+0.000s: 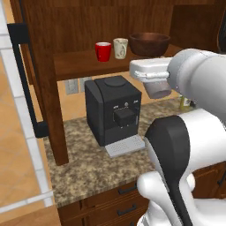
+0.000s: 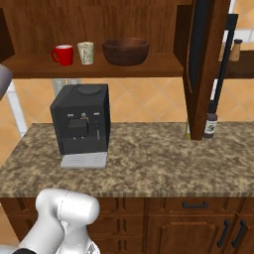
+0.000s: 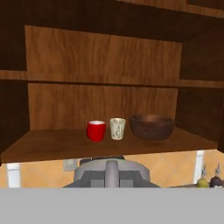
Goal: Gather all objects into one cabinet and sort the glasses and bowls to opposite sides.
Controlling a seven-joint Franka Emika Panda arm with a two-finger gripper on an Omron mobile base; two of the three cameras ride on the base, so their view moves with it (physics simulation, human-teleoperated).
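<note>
While the arm hangs back from the open cabinet: a grey cup is being carried.

Gripper: its fingers are not clear in the pictures; it is closed on a grey cup, which it holds.

Cabinet: dark wooden wall cabinet above the counter, doors swung open, one shelf board in use.

Red cup: on the shelf board, left of the others.

Cream cup: just right of the red cup, very close, perhaps touching.

Bowl: wide and dark brown, right of the cream cup with a small gap.

Coffee machine: black, on the speckled counter directly beneath the shelf.

Risk, crowding: the cups stand near the bowl, so I judge a reach for one could knock its neighbour, since little room lies between them.

Risk, sorting: cups and bowl sit mid-shelf, not yet at opposite ends.

Risk, door: the open right door could catch a wide arm swing.

Count: three cups seen, one bowl, one coffee machine.
</note>
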